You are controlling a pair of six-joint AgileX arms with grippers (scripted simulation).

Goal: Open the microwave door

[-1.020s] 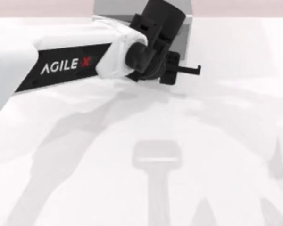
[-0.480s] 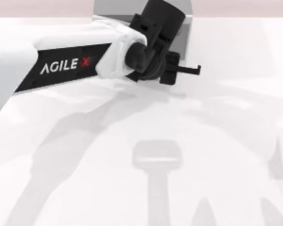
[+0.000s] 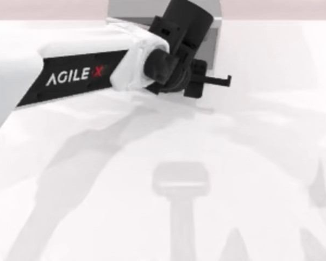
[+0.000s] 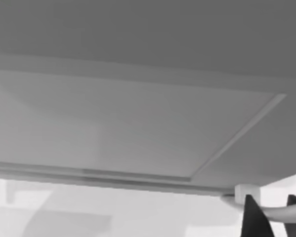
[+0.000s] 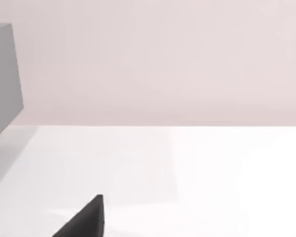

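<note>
From the top view my left arm (image 3: 81, 73) reaches in from nine o'clock toward the microwave (image 3: 130, 10), a grey box at the far edge of the table (image 3: 250, 163), around twelve o'clock. The left gripper (image 3: 220, 81) sits just in front of the box, its dark fingers pointing toward three o'clock, along the front face rather than into it.

In the left wrist view the microwave door (image 4: 138, 128) fills most of the picture: a wide grey framed panel with a large window (image 4: 108, 133), its long axis running across the front of the box. It faces out toward the table. Whether it is shut or slightly ajar I cannot tell from these pictures.

At the door's edge a pale handle (image 4: 249, 193) shows, and two dark fingertips (image 4: 254, 217) stand on either side of its pale bar. The jaws look set around it, but I cannot tell whether they are pressing on it or merely straddling it.

My right arm is out of the top view. Its wrist view shows bare table, one grey corner of the microwave, and a dark finger tip (image 5: 86, 219); whether that gripper is open I cannot tell.
</note>
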